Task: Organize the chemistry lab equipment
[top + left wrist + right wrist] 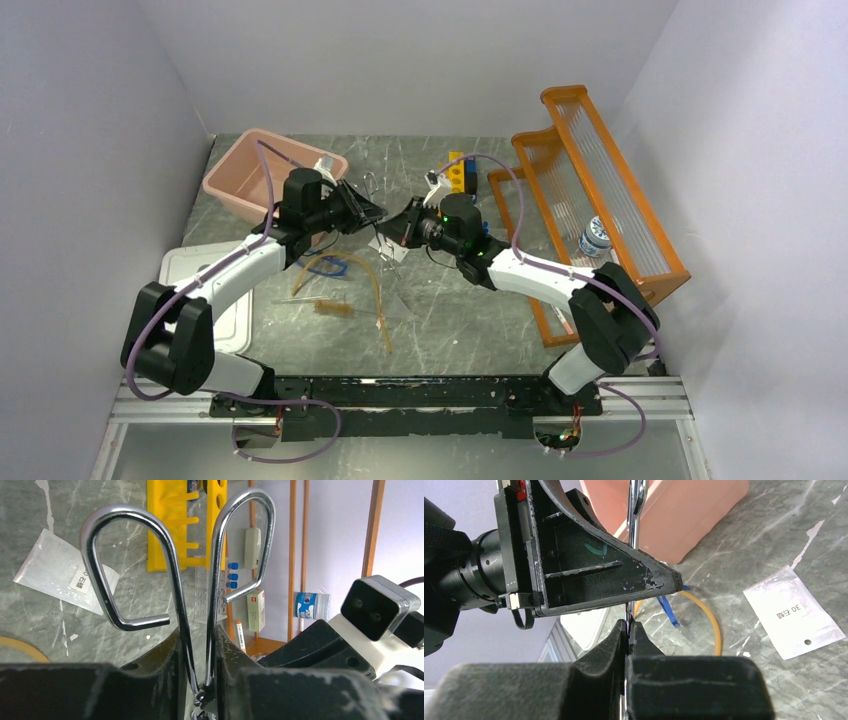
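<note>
The left fingers (165, 680) and right fingers (599, 655) both clamp the metal tongs (215, 580) in mid-air above the bench (450, 320), so one side should release slowly while the other grips firmly.

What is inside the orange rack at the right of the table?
A small blue-labelled bottle sits on a lower shelf of the orange rack. The right arm covers its near end, which is hidden.
</note>
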`<state>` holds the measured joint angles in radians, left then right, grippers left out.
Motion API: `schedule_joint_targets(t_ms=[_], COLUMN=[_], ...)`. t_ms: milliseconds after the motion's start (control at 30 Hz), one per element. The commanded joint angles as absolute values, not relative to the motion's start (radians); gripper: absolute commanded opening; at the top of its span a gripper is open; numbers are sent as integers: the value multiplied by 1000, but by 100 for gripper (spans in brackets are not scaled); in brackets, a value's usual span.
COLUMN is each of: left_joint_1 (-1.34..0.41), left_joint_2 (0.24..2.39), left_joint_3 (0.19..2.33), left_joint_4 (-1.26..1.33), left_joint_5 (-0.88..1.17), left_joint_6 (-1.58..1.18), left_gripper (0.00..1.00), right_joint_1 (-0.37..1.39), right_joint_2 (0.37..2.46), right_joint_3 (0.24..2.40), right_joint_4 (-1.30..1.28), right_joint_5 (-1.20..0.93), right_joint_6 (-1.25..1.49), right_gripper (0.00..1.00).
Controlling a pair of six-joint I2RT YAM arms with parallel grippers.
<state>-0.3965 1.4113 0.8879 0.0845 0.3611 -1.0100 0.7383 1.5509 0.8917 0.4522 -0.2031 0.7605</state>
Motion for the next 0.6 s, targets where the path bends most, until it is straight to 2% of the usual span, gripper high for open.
schedule_joint_targets(t_ms=[0,133,233,400,567], left_joint_1=[-404,-404,-399,-343,-172], left_joint_2=[1372,1373,1368,1383,1413], left_joint_3=[898,952,1018,1158,1247], left_joint_4=[103,70,10,-141,-226], left_joint_5=[350,324,280,214,187], left_joint_6=[-956,-893,-827,-729,-722], left_gripper=[6,5,5,5,5], right_joint_1=[725,707,692,659,639], right_joint_2=[1527,1513,1481,1445,1442], right_joint_3=[913,932,944,1004,1062], right_joint_4=[482,472,469,388,297], right_joint_5=[-185,-194,-185,-153,-99], right_joint_6=[744,749,739,681,594], right_gripper=[12,42,57,61,62])
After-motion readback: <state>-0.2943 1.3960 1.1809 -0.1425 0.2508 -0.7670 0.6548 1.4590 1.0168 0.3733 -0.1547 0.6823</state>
